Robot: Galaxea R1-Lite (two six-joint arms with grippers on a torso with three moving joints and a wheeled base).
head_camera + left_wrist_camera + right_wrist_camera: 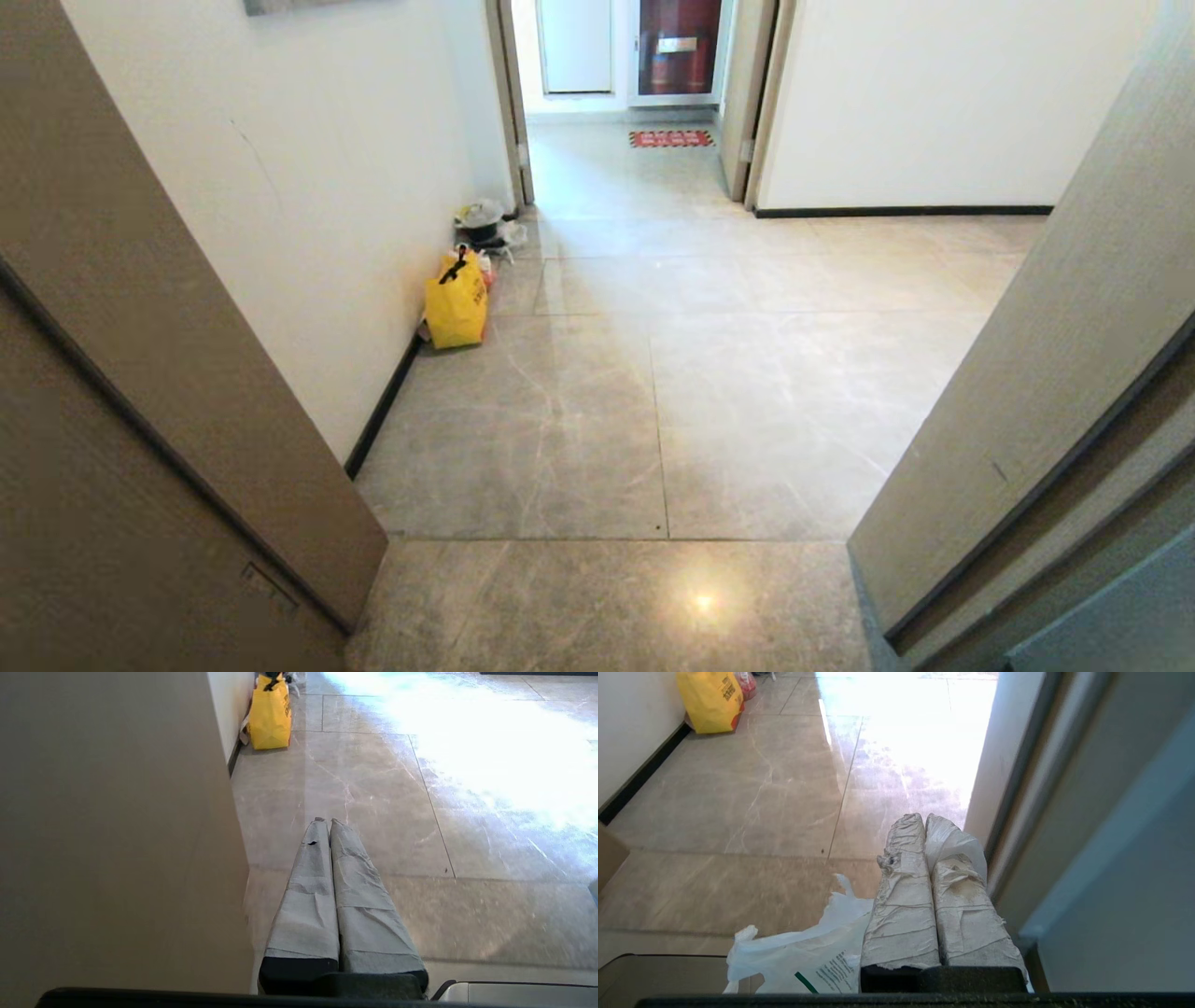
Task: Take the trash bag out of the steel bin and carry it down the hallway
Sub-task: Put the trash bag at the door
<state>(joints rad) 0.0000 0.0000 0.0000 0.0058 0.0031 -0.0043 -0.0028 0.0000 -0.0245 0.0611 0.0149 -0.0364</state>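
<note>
In the right wrist view my right gripper (923,817) is shut on a handle loop of the trash bag (808,956), a thin white plastic bag with green print. The loop wraps over one taped finger, and the bag's body hangs beside and below the fingers. My left gripper (325,821) is shut with nothing in it, held low over the tiles. Neither gripper shows in the head view. The hallway (653,373) with glossy marble-look tiles stretches ahead of me. The steel bin is out of view.
I stand in a doorway between a brown door jamb (140,373) on my left and another (1046,373) on my right. A yellow bag (456,303) and a small pile of rubbish (485,224) sit against the left wall. A red mat (670,138) lies beyond the far doorway.
</note>
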